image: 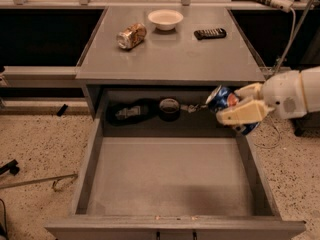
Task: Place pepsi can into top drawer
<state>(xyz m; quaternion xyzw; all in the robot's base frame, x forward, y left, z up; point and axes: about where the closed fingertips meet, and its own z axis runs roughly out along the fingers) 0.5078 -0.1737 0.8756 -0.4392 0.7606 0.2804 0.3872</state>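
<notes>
Speckled floor [35, 144] surrounds a grey counter [170, 59]. On it are a white bowl [165, 19], a tan can [131, 36] lying on its side, and a black remote [210, 33].

Item: top drawer [170, 174], pulled open below the counter. Its floor is bare toward the front, with dark clutter [131, 112] and a round object [169, 109] along the back.

Item: gripper [231, 105], at the drawer's right rear corner, with its fingers clamped around the pepsi can [220, 98]. The can is held tilted in the air, over or just beside the right wall, and is not yet inside.

Hazards, as judged:
- Letting go at this spot would likely drop the can on the wall's edge, and it could fall outside.
- Lowering it without moving left could strike the wall or the counter's underside.
- Because the can is tilted, it may roll on landing into the clutter at the back.
</notes>
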